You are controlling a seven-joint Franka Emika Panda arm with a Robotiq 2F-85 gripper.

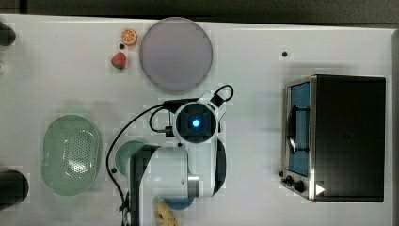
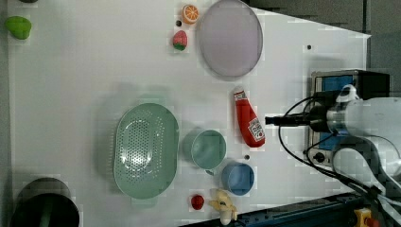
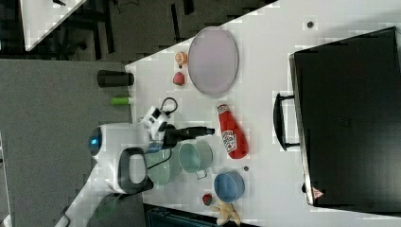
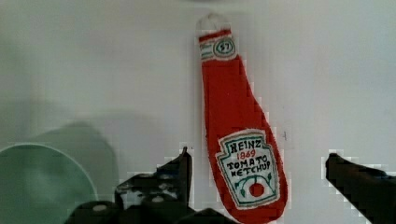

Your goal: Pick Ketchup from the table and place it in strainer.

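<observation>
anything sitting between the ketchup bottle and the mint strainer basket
Yes. In the left view the small round green cup stands on the table between the red ketchup squeeze bottle, lying flat, and the pale mint-green oval strainer. Nothing visible blocks the open gripper, whose fingers flank the bottle.

Panda arm, single. The white arm reaches over the table with its wrist pointing straight down above the Ketchup. The gripper hangs above the bottle's labelled lower body, fingers spread wide, one on each side of it, not touching it.
</observation>
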